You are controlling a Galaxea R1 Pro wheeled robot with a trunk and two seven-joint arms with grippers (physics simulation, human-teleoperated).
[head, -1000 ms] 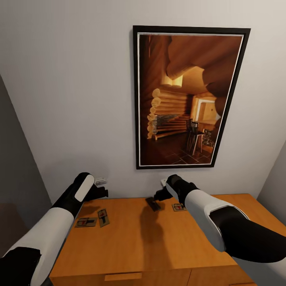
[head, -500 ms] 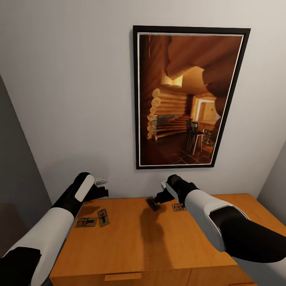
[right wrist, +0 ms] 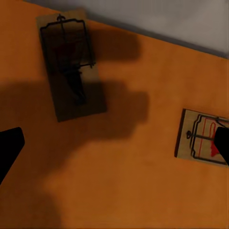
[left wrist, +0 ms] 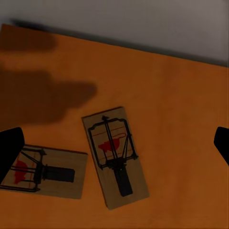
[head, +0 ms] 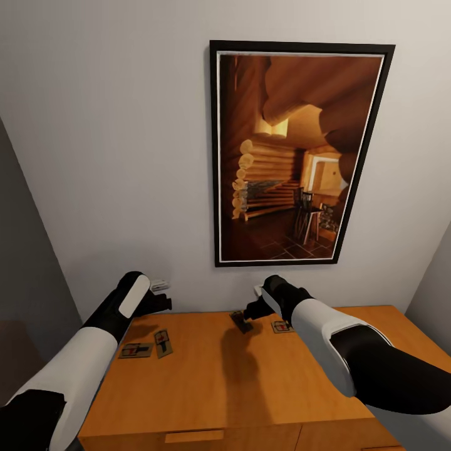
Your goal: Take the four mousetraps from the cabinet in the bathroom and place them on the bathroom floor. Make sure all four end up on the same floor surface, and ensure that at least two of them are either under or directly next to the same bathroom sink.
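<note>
The cabinet [head: 219, 382] top carries 4 mousetraps [head: 164, 343].

No words, numbers or brand marks can be read anywhere. The mousetraps [left wrist: 114, 155] carry only a red spot. The framed picture [head: 300, 153] shows a log interior without lettering.

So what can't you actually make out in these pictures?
- Head view: the tan wooden mousetrap by the right arm is partly behind the forearm.
- Head view: the orange-brown wooden cabinet has its drawers cut off by the picture's bottom edge.
- Right wrist view: the shadowed mousetrap is too dark to show its bait spot.
- Left wrist view: the left pincer shows just two dark fingertips at the picture's edges.
</note>
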